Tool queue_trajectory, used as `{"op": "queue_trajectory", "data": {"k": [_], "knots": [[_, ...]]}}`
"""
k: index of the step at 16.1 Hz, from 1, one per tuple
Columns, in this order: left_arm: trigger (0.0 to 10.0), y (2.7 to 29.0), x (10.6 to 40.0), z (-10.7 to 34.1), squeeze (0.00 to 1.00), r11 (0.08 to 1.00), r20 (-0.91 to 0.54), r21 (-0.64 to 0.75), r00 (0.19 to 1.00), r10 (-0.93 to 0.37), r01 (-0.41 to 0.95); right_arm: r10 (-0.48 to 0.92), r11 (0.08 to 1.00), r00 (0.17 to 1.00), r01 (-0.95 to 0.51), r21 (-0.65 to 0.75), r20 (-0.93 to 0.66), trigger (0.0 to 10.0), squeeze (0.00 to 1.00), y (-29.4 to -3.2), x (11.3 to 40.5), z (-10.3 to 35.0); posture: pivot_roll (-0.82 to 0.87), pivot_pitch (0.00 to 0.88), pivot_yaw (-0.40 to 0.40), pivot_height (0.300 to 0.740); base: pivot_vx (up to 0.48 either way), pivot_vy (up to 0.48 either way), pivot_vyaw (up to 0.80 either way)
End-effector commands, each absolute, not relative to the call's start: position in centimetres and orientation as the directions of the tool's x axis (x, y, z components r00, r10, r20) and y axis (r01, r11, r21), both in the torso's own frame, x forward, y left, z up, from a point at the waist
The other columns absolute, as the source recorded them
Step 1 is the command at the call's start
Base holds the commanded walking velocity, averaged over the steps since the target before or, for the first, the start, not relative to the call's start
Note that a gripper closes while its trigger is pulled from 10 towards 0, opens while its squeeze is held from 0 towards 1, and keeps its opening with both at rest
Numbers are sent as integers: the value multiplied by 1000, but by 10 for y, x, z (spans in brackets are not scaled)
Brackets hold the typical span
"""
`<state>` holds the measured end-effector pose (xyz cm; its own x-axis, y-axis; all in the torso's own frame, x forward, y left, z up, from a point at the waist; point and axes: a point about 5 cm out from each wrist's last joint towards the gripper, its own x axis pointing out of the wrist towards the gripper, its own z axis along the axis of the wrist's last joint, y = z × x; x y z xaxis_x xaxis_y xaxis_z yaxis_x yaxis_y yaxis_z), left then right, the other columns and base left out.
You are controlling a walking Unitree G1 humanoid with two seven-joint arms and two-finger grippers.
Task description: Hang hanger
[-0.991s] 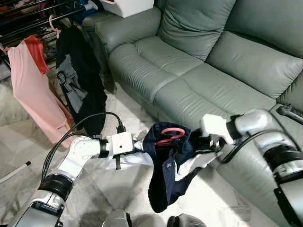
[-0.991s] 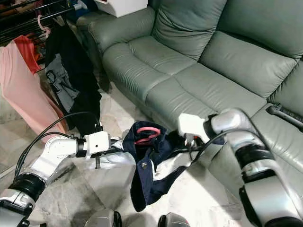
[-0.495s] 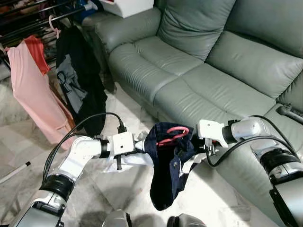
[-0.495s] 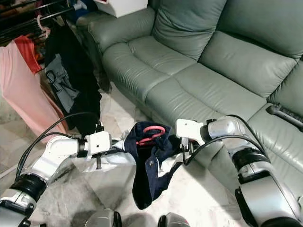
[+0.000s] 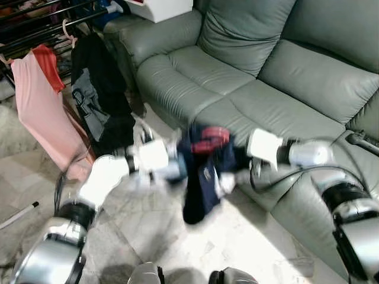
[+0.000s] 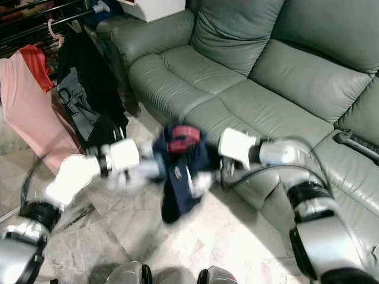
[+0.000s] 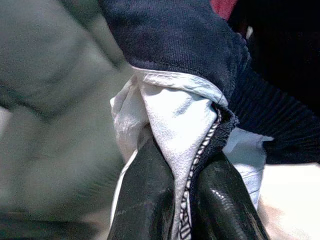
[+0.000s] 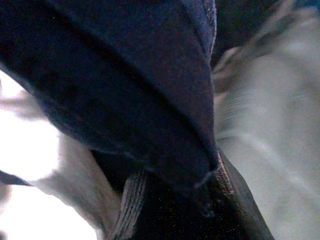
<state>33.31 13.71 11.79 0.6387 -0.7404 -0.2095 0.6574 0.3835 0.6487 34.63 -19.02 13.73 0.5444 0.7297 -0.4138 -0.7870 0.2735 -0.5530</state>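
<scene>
A navy garment (image 5: 200, 177) with white lining hangs from a red hanger (image 5: 208, 139) in front of the sofa, held up between both arms and blurred by motion. My left gripper (image 5: 177, 167) holds its left side. In the left wrist view the two black fingers (image 7: 150, 195) are shut on a fold of white cloth with a navy edge (image 7: 172, 115). My right gripper (image 5: 238, 164) holds the right side, and in the right wrist view navy cloth (image 8: 150, 95) drapes over and between its fingers (image 8: 131, 200). The drying rack (image 5: 53, 23) stands at the far left.
A pink garment (image 5: 38, 112) and a black one (image 5: 100, 89) hang on the rack. The grey-green sofa (image 5: 254, 89) runs along the right, with a white box (image 5: 157, 9) on its arm and a dark remote (image 5: 362, 141) on its seat. A white stick (image 5: 18, 214) lies on the marble floor.
Both arms have moved the garment and hanger closer to the sofa's front edge. The arms and cloth are now blurred by the motion.
</scene>
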Motion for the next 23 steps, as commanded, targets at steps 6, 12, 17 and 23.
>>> {"op": "queue_trajectory", "data": {"k": [6, 12, 17, 23], "knots": [[5059, 149, 355, 134, 0, 482, -93, 746, 788, -608, 460, 721, 302, 617, -690, -658, -316, 0, 0, -188, 350, 147, -42, 67, 41, 740, 0, 0, 0], [10000, 146, 352, 129, 1000, 421, -93, 793, 771, -631, 440, 712, 301, 607, -717, -629, -352, 0, 0, -186, 344, 131, -41, 72, 41, 740, 0, 0, 0], [10000, 146, 333, 114, 1000, 247, -189, 815, 643, -742, 525, 619, 343, 630, -754, -560, -469, 0, 0, -193, 339, 102, -41, 78, 47, 740, 0, 0, 0], [10000, 153, 323, 98, 1000, 260, -239, 756, 624, -744, 600, 550, 525, 714, -699, -486, -433, 0, 0, -192, 340, 91, -42, 76, 50, 740, 0, 0, 0]]}}
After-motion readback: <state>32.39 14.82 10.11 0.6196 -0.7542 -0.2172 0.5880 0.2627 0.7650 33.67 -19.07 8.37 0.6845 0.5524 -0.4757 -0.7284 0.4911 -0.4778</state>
